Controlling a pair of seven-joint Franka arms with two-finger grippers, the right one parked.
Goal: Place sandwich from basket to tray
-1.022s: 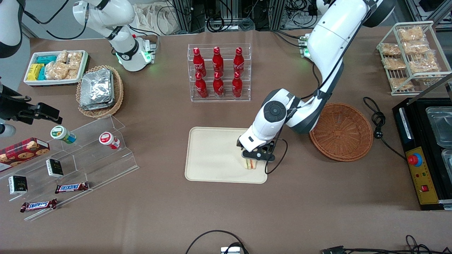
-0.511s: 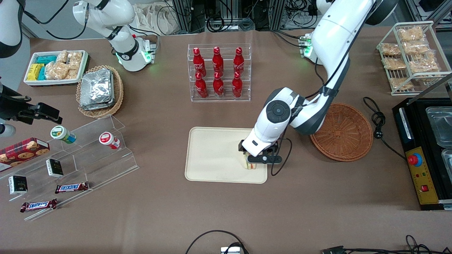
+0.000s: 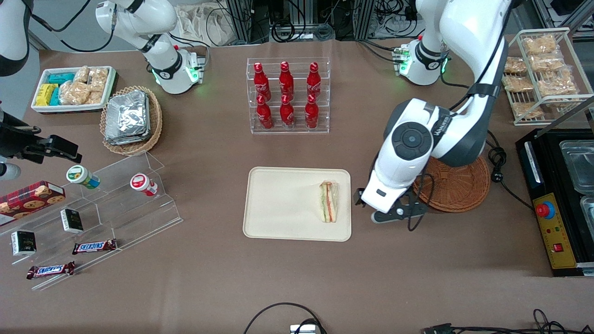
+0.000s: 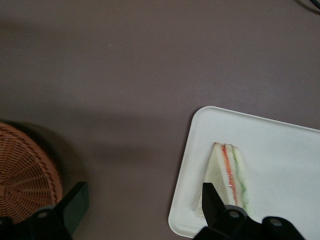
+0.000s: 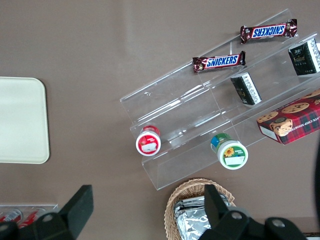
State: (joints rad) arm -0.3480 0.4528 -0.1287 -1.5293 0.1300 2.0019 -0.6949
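The sandwich (image 3: 328, 201), a pale wedge with green and red-orange layers, lies on the cream tray (image 3: 278, 204) close to the tray edge that faces the basket. In the left wrist view the sandwich (image 4: 227, 172) rests inside the tray (image 4: 290, 150) rim near a rounded corner. My gripper (image 3: 386, 209) hangs open above bare table between the tray and the reddish-brown wicker basket (image 3: 457, 190); its fingers (image 4: 76, 200) stand wide apart with nothing between them. The arm covers part of the basket, whose rim (image 4: 25, 175) shows in the left wrist view. No sandwich shows in the basket.
A clear rack of red bottles (image 3: 287, 95) stands farther from the front camera than the tray. A black cable (image 3: 496, 157) and a black machine (image 3: 557, 199) lie toward the working arm's end. A tiered acrylic shelf (image 3: 93, 208) and a tan foil-pack basket (image 3: 132, 119) sit toward the parked arm's end.
My gripper was down on the sandwich over the tray; now it is open, has let go, and has risen and moved off toward the basket. The sandwich stays on the tray.
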